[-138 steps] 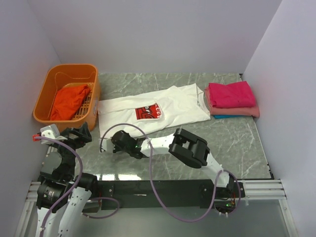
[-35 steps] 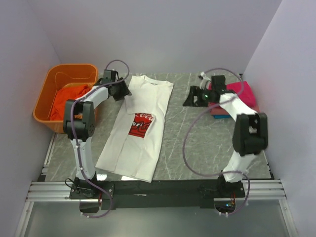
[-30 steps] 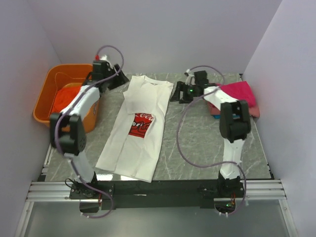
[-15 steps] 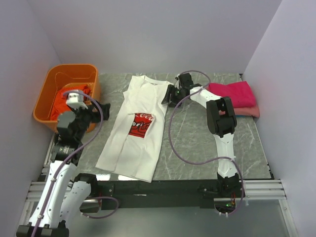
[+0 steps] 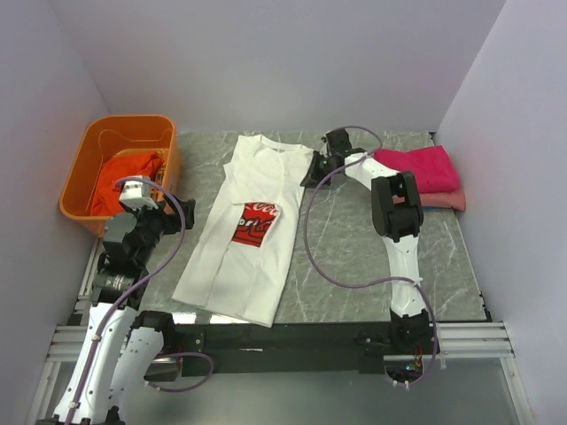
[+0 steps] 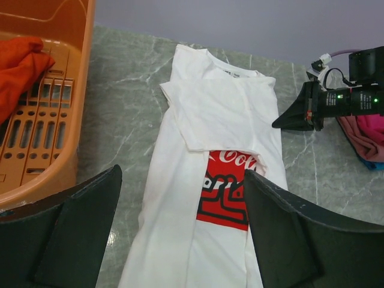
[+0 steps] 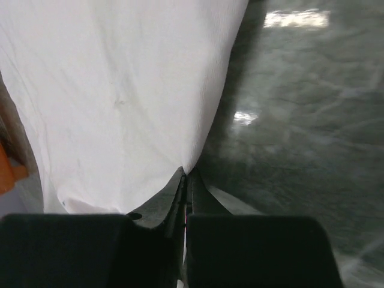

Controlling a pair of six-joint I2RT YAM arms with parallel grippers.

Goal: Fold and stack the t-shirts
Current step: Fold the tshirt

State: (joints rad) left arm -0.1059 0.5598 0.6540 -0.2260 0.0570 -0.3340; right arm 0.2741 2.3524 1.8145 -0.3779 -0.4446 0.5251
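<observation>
At left basket (image 5: 78, 173) holding shirt (image 5: 124, 181), spread t-shirt (image 5: 257, 177) centre, folded stack (image 5: 416, 173) right

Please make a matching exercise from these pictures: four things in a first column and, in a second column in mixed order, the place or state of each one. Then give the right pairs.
Column 1
1. white t-shirt
2. orange-red t-shirt
3. magenta t-shirt
4. right gripper

Column 2
a. folded, at the far right of the table
b. shut on a cloth edge
c. inside the orange basket
d. laid out lengthwise in the middle of the table

Right pairs: 1-d, 2-c, 3-a, 4-b
</observation>
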